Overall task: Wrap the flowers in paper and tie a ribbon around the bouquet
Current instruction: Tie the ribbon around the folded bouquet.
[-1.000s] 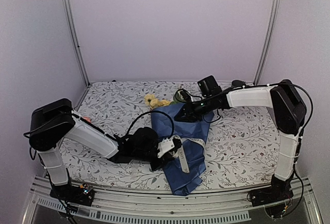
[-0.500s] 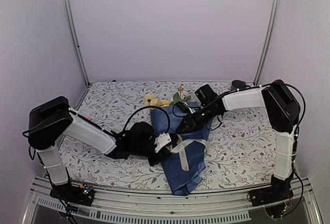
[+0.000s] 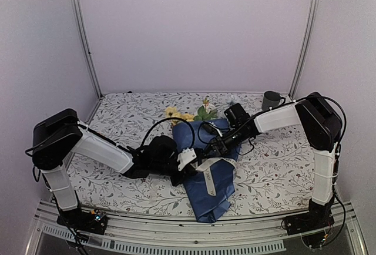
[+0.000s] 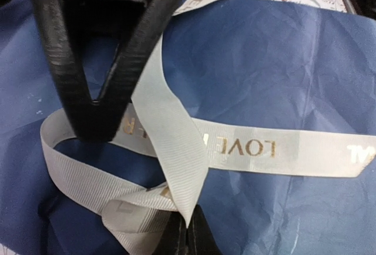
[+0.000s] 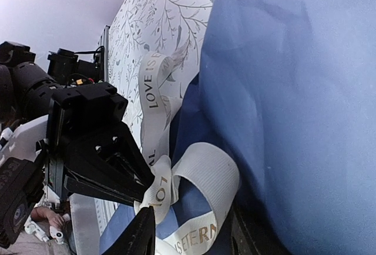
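You're working in a booth of plain pale lilac walls (image 3: 194, 32), evenly lit, with slim silver metal uprights (image 3: 83, 37) in both back corners, a white leaf-print tablecloth (image 3: 276, 167) over the table, and a dark grey cup (image 3: 271, 100) far right.

Floral-clothed table (image 3: 117, 114) under blue-paper bouquet (image 3: 212, 199) and dark cup (image 3: 271, 100)

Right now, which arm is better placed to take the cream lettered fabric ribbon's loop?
Probably right: the right gripper, open, brackets a loop of the cream lettered fabric ribbon over the dark blue wrapping paper; the left gripper is shut on the ribbon, anchoring it.
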`<state>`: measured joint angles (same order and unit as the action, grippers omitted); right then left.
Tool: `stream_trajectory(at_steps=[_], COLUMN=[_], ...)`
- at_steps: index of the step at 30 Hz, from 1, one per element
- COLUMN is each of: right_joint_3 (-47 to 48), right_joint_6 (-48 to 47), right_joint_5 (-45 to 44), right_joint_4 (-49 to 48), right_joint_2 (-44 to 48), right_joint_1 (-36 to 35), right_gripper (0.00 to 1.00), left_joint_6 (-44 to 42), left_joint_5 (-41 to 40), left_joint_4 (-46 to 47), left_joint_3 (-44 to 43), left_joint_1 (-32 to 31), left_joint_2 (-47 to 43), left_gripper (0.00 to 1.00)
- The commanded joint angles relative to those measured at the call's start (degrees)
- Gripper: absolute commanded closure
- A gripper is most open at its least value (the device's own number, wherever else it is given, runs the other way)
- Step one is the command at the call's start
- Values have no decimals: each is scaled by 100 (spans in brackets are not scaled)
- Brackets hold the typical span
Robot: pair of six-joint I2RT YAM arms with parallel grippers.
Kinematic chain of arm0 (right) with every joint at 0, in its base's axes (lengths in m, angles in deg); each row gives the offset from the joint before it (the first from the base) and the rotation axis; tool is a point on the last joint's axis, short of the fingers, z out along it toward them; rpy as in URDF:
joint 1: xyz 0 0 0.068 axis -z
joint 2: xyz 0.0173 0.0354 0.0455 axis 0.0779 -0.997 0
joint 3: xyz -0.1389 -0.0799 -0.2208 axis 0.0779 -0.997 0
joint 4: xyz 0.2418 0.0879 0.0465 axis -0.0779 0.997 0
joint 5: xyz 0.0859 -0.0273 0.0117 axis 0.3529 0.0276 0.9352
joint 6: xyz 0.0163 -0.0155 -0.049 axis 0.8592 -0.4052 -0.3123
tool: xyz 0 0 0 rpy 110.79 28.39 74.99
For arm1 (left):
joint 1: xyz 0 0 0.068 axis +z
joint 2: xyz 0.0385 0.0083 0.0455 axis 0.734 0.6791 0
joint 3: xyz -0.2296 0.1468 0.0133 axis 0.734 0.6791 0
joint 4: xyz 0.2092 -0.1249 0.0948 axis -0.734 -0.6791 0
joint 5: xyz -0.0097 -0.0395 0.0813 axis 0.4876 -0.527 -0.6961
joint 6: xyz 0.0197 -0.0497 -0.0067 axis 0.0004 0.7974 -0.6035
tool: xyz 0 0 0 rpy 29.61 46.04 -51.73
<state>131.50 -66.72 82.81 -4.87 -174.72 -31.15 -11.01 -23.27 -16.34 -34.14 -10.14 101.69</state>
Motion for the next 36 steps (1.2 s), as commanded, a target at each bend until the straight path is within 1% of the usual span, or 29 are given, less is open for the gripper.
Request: stream_trajectory(at_steps=[1,4,6,8,11,12,15,19,21,22,24,26,29,30,32,33,34,36], right_joint_3=[-112,-23,-39,-71,-81,-92,-148,-286,-379,-394,-408,-421,-444,-446,-448,-458,-463,-462], right_joint_6=[98,317,410,570,716,775,934,1104,1182,1204,1213,1211,1192,1189,1179,1172,1168,1167], right_joint_5=[-67,-248,-379,-408,-468,-494,-615,-680,-679,-690,-700,-691,-667,-646,-610,-608,-589,-575], right_joint_4=[-503,-605,-709,-838,-921,-962,-1077,-1255,-1329,-1346,-1351,-1355,-1370,-1369,-1369,-1369,-1370,-1370], right_joint_2=[-14,-132,-101,-86,-91,-86,-77,-94,-98,-102,-103,-103,-101,-103,-95,-88,-86,-81], right_joint_1=[-25,-21,-16,1,38,56,112,200,229,238,239,239,246,248,248,248,248,246], right_gripper=[61,76,89,99,100,100,100,100,100,100,100,100,100,100,100,100,100,100], left_joint_6=[-32,-32,-23,-24,-42,-41,-61,-48,92,222,612,1081,1383,1445,1522,1601,1600,1591], left_joint_5=[-5,46,71,121,165,190,254,327,327,282,9,-332,-968,-1156,-1377,-1201,-1033,-886], left_joint_4=[-139,-215,-254,-243,-338,-407,-642,-973,-1134,-1199,-1495,-2038,-2790,-2930,-3071,-3165,-3165,-3134], left_joint_3=[-171,-234,-266,-272,-345,-386,-456,-471,-420,-370,-319,-316,-164,-59,118,91,61,-30], left_joint_1=[127,124,123,121,124,132,153,217,317,407,647,955,1262,1307,1348,1394,1430,1429], left_joint_2=[-1,44,33,-1,-80,-121,-339,-786,-1080,-1226,-1520,-1704,-1841,-1859,-1764,-1653,-1512,-1242], left_gripper=[100,100,100,99,89,82,53,25,3,1,1,1,1,3,14,23,29,36])
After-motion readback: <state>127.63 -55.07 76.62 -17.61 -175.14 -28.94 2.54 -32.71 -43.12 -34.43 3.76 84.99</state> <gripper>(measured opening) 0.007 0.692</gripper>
